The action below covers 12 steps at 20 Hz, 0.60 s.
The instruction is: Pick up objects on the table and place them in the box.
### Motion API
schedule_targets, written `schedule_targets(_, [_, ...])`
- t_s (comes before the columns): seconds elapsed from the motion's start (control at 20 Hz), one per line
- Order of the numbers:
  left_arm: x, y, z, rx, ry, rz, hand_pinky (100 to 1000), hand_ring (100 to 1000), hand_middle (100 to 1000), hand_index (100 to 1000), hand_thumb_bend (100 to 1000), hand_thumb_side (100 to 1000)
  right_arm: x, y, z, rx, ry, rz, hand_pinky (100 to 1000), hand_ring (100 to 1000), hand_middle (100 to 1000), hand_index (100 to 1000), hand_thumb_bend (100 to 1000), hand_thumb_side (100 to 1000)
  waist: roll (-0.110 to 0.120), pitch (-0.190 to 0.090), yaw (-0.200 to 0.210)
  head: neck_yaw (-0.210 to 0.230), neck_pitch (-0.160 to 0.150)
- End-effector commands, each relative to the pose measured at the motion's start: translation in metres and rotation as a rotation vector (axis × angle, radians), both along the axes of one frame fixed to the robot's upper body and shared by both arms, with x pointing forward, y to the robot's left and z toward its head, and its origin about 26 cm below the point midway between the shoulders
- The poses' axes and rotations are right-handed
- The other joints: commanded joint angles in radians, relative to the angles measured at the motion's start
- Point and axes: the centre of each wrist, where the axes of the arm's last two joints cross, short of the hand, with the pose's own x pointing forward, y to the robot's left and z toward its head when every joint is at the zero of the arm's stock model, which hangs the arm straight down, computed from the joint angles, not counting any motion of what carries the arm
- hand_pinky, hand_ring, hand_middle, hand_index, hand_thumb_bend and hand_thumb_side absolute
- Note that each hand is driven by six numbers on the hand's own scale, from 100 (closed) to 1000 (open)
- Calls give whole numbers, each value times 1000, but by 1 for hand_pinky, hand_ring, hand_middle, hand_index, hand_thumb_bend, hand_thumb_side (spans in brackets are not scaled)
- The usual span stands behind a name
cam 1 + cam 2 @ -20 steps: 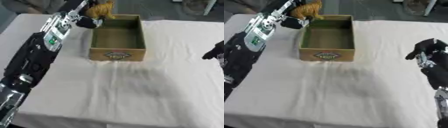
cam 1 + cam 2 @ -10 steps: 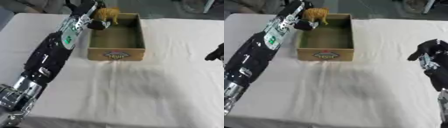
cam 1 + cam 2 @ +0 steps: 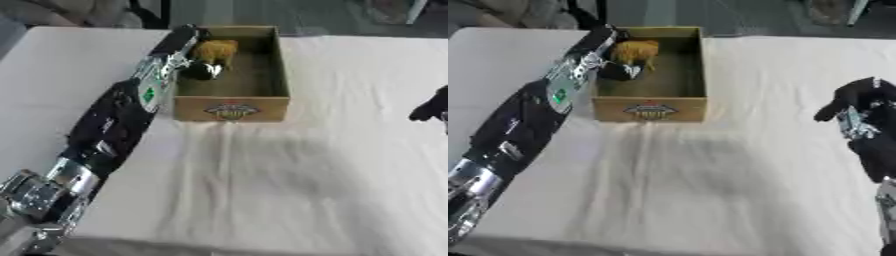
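On the cloth-covered surface [image 3: 289,175], the left hand [image 3: 199,70] reaches over the cardboard box [image 3: 232,107] wall grasping a tan toy animal [image 3: 215,50] inside, while the right hand [image 3: 852,100] hangs open well right of the box.

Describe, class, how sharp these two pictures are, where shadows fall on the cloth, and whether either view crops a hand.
Left eye view: soft all over, the box label unreadable; a faint shadow darkens the cloth in front of the box; the right hand is cropped at the edge. Right eye view: equally soft; the right hand is still cropped at the edge; the left hand and the toy blur together inside the box.
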Motion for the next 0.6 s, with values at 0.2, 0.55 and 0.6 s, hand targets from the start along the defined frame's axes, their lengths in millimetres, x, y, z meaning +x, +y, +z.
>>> schedule_targets(0.2, [2, -4, 4, 25, 84, -32, 456, 390, 462, 615, 100, 245, 0, 2, 12, 5, -37, 13, 450, 402, 278, 505, 100, 158, 1, -13, -4, 2, -16])
schedule_targets(0.55, [0, -5, -9, 58, 155, -45, 671, 719, 731, 814, 329, 187, 0, 1, 12, 6, -36, 8, 450, 402, 277, 505, 100, 157, 0, -13, -3, -3, -19])
schedule_targets(0.6, [0, -5, -9, 65, 156, -44, 704, 753, 760, 824, 373, 229, 0, 1, 12, 5, -36, 8, 450, 402, 277, 505, 100, 158, 0, -13, -2, -3, -20])
